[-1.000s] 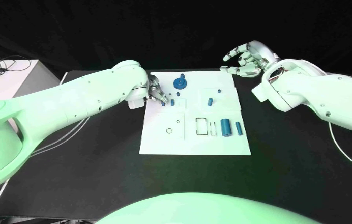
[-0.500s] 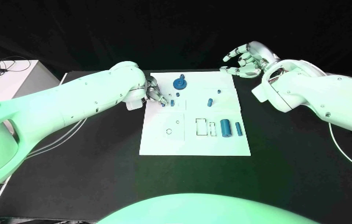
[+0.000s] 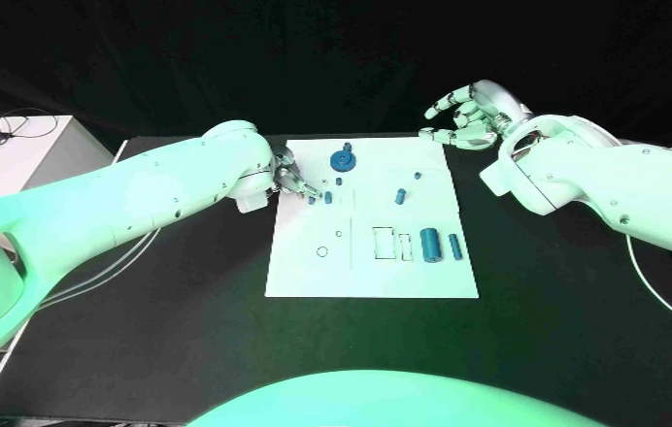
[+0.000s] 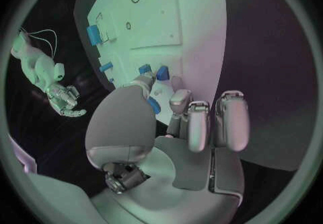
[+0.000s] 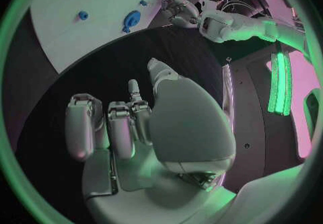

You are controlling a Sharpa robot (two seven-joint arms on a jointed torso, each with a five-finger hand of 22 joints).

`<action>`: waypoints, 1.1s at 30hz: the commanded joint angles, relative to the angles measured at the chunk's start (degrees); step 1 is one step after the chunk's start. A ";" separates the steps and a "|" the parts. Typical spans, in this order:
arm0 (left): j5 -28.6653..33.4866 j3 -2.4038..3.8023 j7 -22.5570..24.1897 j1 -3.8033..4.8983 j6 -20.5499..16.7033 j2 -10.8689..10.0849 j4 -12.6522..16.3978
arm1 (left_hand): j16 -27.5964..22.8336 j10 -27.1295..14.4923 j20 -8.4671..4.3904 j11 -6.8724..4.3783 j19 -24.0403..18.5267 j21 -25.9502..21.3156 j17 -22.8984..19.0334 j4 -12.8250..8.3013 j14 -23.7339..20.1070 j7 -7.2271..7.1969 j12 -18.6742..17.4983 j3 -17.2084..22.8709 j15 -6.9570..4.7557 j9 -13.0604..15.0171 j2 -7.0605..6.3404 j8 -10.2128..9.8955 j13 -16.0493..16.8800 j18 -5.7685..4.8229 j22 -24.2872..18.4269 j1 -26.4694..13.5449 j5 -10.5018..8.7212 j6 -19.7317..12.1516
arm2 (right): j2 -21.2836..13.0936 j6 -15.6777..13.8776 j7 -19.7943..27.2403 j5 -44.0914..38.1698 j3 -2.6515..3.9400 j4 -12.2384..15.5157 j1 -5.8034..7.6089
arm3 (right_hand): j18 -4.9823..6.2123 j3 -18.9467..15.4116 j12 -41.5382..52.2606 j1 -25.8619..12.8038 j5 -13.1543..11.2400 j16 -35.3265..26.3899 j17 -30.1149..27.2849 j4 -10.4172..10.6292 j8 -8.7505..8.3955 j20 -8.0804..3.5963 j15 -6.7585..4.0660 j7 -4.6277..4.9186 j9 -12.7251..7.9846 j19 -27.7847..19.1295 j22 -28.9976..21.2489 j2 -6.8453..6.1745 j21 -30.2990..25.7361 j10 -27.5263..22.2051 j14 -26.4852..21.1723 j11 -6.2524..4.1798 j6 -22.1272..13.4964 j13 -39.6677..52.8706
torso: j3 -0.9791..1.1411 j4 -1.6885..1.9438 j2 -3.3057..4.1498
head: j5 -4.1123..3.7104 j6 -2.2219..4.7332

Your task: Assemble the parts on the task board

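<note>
The white task board [image 3: 367, 272] lies mid-table. On it are a blue gear-like part [image 3: 343, 160], small blue pegs [image 3: 401, 194] and two blue cylinders [image 3: 431, 244] near its right side. My left hand [image 3: 291, 179] is over the board's far left edge. It holds nothing between thumb and a finger, the other fingers [image 4: 229, 119] curled. Two blue parts [image 4: 162, 72] stand just beyond its fingertips. My right hand [image 3: 469, 116] hovers beyond the board's far right corner, fingers apart, holding nothing. The right wrist view shows the board [image 5: 74, 3] and the left hand [image 5: 176, 8].
Rectangular recesses [image 3: 383, 241] and a round hole [image 3: 322, 250] mark the board's near half. A white box [image 3: 35, 146] stands at the table's left edge with cables [image 3: 148, 243] beside it. Black tabletop [image 3: 560, 291] surrounds the board.
My left arm has drawn slightly to the left, with the hand staying at the board's far left edge. The right hand has not moved.
</note>
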 commanded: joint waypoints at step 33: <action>-4.04 0.58 36.76 -1.56 -23.28 0.54 0.34 | -21.97 -26.31 5.39 6.64 -25.37 -26.57 -20.83 -6.33 -19.64 6.32 -29.39 22.51 6.31 -16.55 -4.27 -11.26 -36.23 6.68 -36.24 20.72 -1.48 -8.92 | 0.01 -0.25 1.17 -0.20 0.03 -0.21 -0.23 | 0.14 0.01 -0.36 -0.44 0.38 0.24 15.10 0.14 0.45 -0.14 -0.29 0.08 0.06 2.04 5.84 0.10 -0.28 -0.09 5.87 -0.15 -0.38 9.19 | 0.15 -0.18 -0.02 | -0.29 2.61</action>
